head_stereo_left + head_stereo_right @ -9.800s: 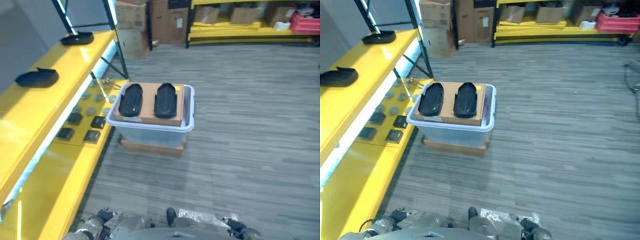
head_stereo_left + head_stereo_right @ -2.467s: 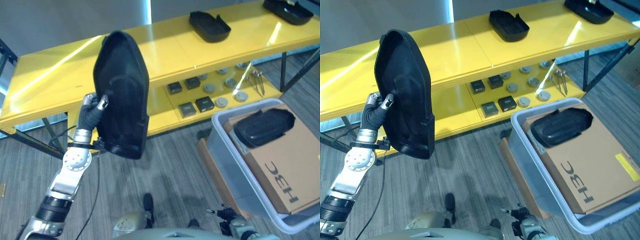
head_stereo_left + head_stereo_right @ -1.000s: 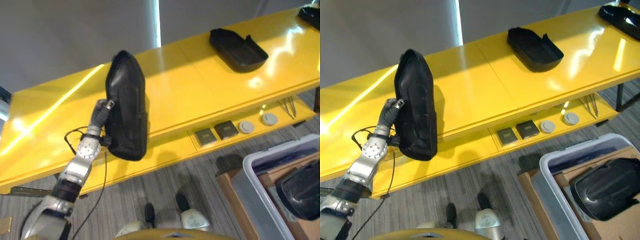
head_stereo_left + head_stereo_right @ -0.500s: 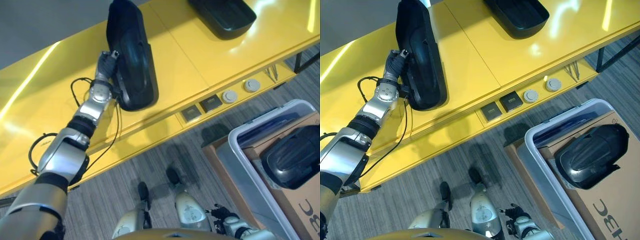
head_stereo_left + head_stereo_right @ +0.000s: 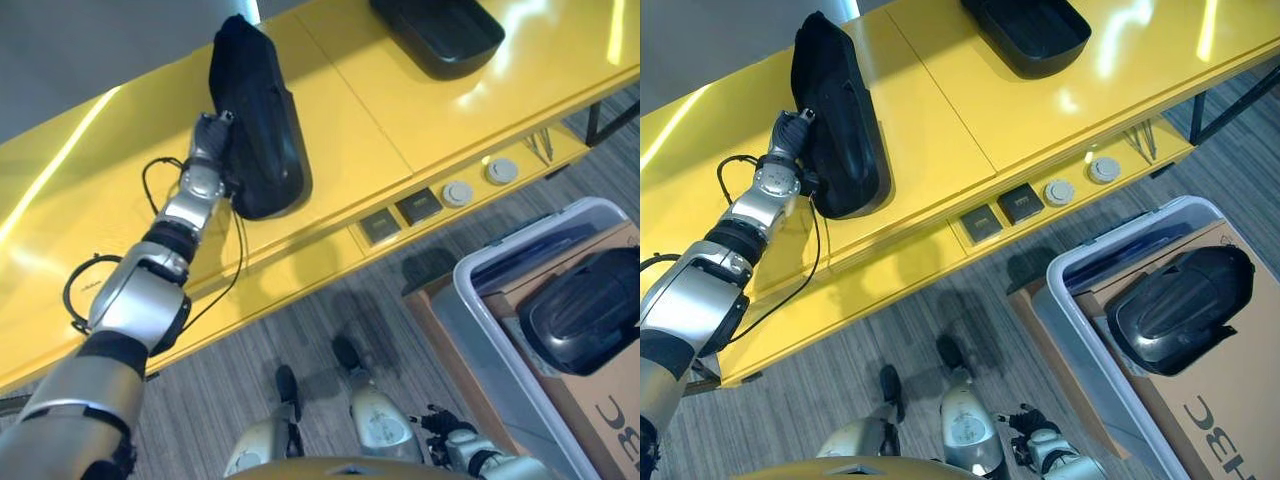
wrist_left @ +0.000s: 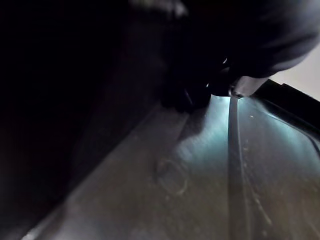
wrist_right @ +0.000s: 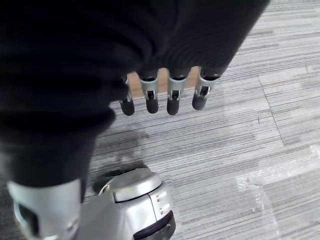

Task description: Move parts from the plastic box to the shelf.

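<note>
Black, elongated moulded plastic part stands tilted on its edge on the glossy yellow shelf, grasped by the left hand, while another such part lies in the clear plastic box and the right hand hangs relaxed, holding nothing.

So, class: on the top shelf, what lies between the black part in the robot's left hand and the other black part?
Bare yellow shelf top separates the held part, gripped by the left hand, from the other part, seen in both eye views.
</note>
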`<state>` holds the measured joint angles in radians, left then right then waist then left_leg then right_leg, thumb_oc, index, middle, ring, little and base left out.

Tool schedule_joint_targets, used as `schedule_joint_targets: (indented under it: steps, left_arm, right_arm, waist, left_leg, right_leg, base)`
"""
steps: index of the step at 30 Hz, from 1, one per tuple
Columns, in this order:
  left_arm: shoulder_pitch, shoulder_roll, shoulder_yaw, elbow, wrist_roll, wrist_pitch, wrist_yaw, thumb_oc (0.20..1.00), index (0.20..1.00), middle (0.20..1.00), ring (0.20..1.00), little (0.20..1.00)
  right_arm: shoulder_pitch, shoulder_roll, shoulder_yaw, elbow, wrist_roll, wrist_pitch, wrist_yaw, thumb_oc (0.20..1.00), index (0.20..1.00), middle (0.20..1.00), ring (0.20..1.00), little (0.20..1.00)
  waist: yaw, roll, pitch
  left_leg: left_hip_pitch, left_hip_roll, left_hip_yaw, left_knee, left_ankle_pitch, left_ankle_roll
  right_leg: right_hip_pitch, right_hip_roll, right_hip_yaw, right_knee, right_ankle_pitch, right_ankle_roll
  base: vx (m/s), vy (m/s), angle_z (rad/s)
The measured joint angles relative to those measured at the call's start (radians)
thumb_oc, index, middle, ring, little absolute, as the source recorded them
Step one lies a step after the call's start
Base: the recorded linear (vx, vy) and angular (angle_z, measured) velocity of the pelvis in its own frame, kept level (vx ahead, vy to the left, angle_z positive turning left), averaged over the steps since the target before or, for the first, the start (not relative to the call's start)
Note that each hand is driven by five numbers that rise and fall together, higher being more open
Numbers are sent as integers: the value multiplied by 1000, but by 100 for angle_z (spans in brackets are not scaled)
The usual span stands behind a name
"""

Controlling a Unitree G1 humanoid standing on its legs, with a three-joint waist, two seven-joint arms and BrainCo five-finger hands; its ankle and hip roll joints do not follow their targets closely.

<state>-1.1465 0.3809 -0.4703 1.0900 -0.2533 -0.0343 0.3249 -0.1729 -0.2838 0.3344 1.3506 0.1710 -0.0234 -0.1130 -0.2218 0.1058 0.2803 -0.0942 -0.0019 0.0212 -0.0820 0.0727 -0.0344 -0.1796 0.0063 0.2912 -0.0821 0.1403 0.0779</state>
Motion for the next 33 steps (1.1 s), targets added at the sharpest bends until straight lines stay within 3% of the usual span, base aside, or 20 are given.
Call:
schedule_joint_targets:
  steps: [13, 14, 15, 30, 33]
  left_arm:
    - [-27, 1, 6, 63, 22, 16, 18, 200, 200, 200, 200, 200]
    - [-31, 2, 6, 66, 22, 19, 19, 401, 401, 401, 401, 401]
    - [-38, 2, 6, 69, 23, 21, 20, 1000, 1000, 1000, 1000, 1000]
    - [-48, -5, 9, 70, 100, 33, 87, 1000, 1000, 1000, 1000, 1000]
    - [-45, -29, 77, 68, 50, 32, 103, 1000, 1000, 1000, 1000, 1000]
  right_arm:
    - [-3, 0, 24, 0, 1, -3, 0, 1000, 1000, 1000, 1000, 1000]
    - [-5, -1, 31, 0, 1, -3, 0, 1000, 1000, 1000, 1000, 1000]
    - [-8, -1, 42, 0, 1, -4, -1, 1000, 1000, 1000, 1000, 1000]
    - [-31, -2, 96, -35, -15, -3, -5, 1000, 1000, 1000, 1000, 1000]
    - [-32, -1, 96, -38, -21, -3, -5, 1000, 1000, 1000, 1000, 1000]
  waist:
    - [5, 0, 0]
    - [6, 0, 0]
    - [7, 0, 0]
    - [13, -5, 3]
    - [17, -13, 10]
  left_leg:
    - [-2, 0, -1, 0, -2, -3]
    - [-4, 0, -1, 0, -3, -3]
    - [-10, 0, -1, 0, -3, -3]
    - [-22, 2, 4, 0, 3, -3]
    - [-7, 4, 4, 0, 4, -4]
  right_leg:
    - [-2, 1, -1, 0, -1, -1]
    - [-5, 1, -1, 0, -1, -1]
    - [-10, 1, 0, 0, -1, -1]
    - [-23, 3, 0, 0, 7, -7]
    - [-8, 4, 0, 0, 6, -6]
  base:
    - [0, 0, 0]
    - [0, 0, 0]
    - [0, 0, 0]
    - [0, 0, 0]
    - [0, 0, 0]
